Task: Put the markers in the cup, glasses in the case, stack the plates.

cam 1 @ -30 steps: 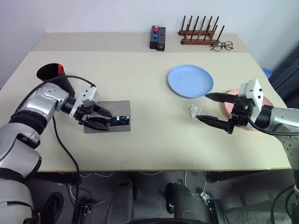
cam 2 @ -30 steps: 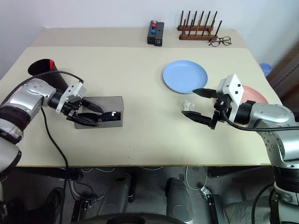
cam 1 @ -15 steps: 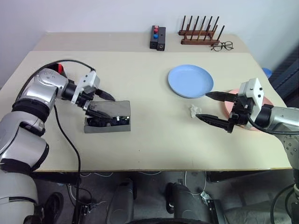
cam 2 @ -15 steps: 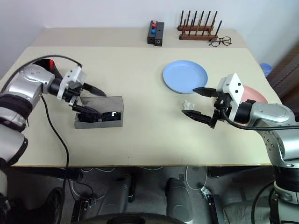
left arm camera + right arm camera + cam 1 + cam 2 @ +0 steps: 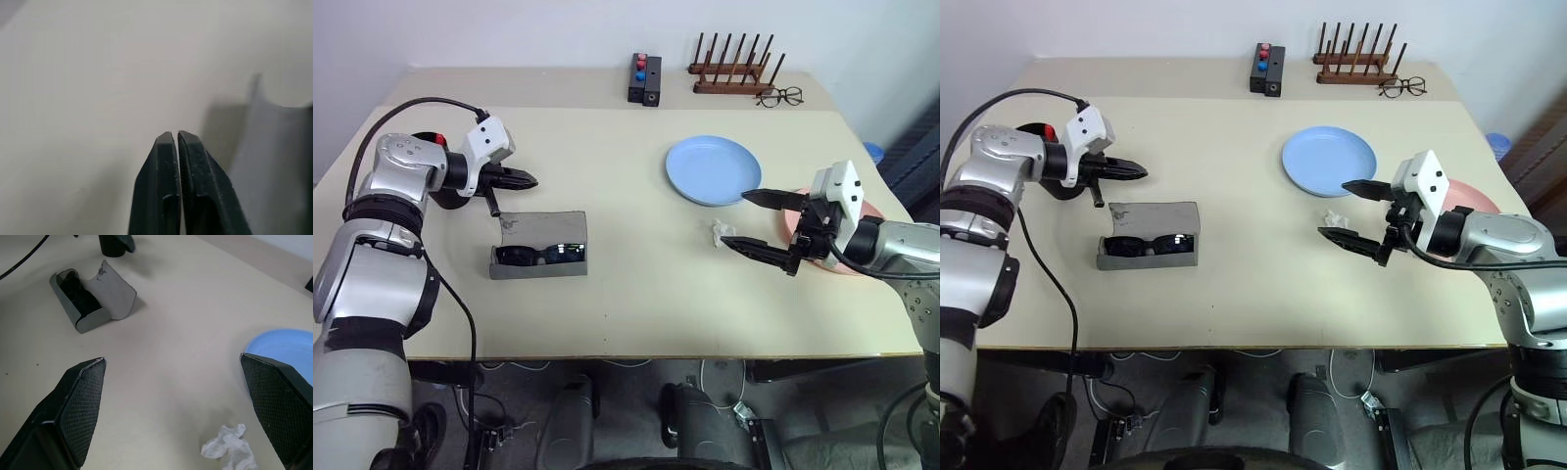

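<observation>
With the left gripper (image 5: 530, 180) pinching its fingers together on nothing and the right gripper (image 5: 756, 223) gaping wide, empty, the case (image 5: 539, 247) just below the left fingers is looking light and rigid, best nudged at its raised lid.

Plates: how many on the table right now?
2. The light blue plate lies on the table right of centre. The pink plate lies nearer the table's right edge, mostly hidden behind the right gripper and its arm. Another could be hidden there.
</observation>
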Motion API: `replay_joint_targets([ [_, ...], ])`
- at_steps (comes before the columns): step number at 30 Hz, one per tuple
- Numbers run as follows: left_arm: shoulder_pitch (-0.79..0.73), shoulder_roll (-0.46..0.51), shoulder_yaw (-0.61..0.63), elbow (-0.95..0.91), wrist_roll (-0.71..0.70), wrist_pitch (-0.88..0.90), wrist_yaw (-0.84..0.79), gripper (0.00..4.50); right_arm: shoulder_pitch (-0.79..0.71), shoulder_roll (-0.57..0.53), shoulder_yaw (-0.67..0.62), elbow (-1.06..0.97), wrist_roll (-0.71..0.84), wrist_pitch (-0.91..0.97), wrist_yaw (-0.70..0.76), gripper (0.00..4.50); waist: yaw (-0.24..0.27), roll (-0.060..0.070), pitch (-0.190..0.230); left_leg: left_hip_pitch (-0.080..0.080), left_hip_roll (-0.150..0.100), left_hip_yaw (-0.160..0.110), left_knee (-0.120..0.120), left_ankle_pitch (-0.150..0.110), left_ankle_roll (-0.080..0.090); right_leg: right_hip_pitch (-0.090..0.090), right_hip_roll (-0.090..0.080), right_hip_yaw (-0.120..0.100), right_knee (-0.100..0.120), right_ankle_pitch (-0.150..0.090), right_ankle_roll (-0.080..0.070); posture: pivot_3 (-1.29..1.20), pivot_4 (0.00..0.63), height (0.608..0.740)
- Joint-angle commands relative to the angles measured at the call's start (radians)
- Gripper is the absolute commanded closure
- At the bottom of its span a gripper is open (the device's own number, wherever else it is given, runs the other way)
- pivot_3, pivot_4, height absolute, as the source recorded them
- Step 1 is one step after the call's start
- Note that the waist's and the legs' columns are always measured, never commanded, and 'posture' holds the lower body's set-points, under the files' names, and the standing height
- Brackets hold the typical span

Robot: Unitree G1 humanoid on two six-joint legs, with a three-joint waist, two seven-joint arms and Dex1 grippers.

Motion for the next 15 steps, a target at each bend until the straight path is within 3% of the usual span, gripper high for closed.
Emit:
replay_joint_targets([
  [1,0.023,-0.008,0.051,-0.002,0.072,-0.03,0.064,4.45,-0.017,0.001,-0.009,-0.009,-0.001,-0.014,-0.001,0.0,-0.001,0.0,0.0,0.0,0.0,0.0,0.0,0.0,0.0,0.0,0.0,0.0,0.0,0.0,0.0,0.0,0.15,0.74],
  [7,0.06,-0.009,0.061,-0.005,0.186,-0.044,0.021,4.45,-0.014,-0.001,-0.015,-0.017,0.0,-0.009,-0.002,0.0,-0.002,0.0,0.0,0.0,0.0,0.0,0.0,0.0,0.0,0.0,0.0,0.0,0.0,0.001,0.001,0.0,0.15,0.74],
  [15,0.048,-0.011,0.13,-0.007,0.218,-0.033,-0.06,4.45,-0.008,0.005,-0.015,-0.022,-0.001,-0.011,-0.013,0.0,-0.001,0.0,0.0,0.0,0.0,0.0,0.0,0.0,0.0,0.0,0.0,0.0,0.0,0.0,0.001,0.0,0.15,0.74],
])
